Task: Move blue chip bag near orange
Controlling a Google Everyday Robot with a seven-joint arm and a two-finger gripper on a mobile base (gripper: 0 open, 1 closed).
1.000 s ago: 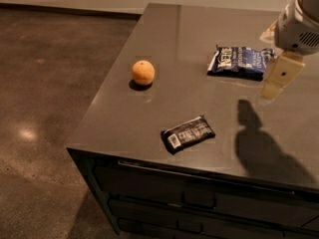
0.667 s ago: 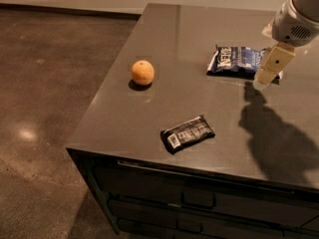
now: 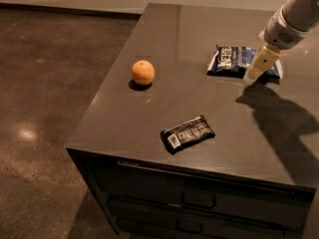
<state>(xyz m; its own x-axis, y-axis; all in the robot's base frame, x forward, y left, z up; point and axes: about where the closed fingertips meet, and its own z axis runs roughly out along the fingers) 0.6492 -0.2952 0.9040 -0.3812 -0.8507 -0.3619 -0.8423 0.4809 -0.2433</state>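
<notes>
Dim, warm light here, probably from overhead and behind. The cream-coloured tool [image 3: 260,66] hangs at the right end of the crinkly dark-blue foil bag [image 3: 229,59], and with its arm throws a broad, soft shadow across the dark grey glossy counter [image 3: 149,113]. There's a small dark shadow under the round orange fruit [image 3: 143,72]. A faint pale glint sits on the brown polished floor [image 3: 25,133].

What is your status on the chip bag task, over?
Gripper at the blue chip bag right end. Bag flat on countertop, apart from the orange. Black packet nearer front edge, off the direct path.
</notes>
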